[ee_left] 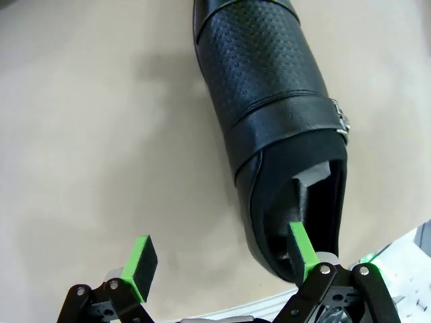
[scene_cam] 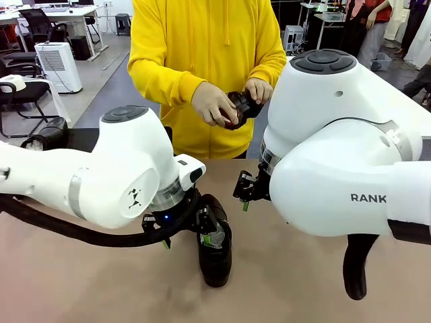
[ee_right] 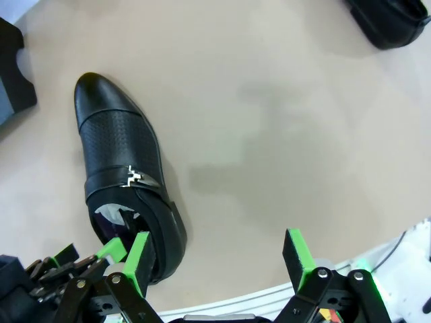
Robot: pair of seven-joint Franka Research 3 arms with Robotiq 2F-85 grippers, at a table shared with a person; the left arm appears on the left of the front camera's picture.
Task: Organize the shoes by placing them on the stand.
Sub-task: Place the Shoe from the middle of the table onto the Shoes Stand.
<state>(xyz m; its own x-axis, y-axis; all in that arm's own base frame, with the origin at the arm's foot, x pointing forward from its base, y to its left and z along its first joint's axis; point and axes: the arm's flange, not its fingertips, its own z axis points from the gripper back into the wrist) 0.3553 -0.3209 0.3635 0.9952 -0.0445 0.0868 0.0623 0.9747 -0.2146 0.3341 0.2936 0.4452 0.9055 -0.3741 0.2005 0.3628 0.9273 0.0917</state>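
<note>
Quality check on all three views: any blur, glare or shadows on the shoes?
Front view: held shoe slightly soft; tabletop shoe a dark mass, little detail. Left wrist view: its perforations are sharp, mild sheen, soft shadow on the table. Right wrist view: highlight on its toe cap, faint shadow patches mid-table.

The front camera sits high above the two arms and faces across the bench (scene_cam: pixel 303 282) toward a person (scene_cam: pixel 202 54) at top centre. The left arm (scene_cam: pixel 121 175) and right arm (scene_cam: pixel 337 155) bulk very near the lens. The left wrist camera looks steeply down past the left hand (ee_left: pixel 221 254), close on a shoe (ee_left: pixel 269 87) at upper right. The right wrist camera looks down past the right hand (ee_right: pixel 217 250) from farther back, with that same shoe (ee_right: pixel 118 148) at frame left. The front view has it at bottom centre.
</note>
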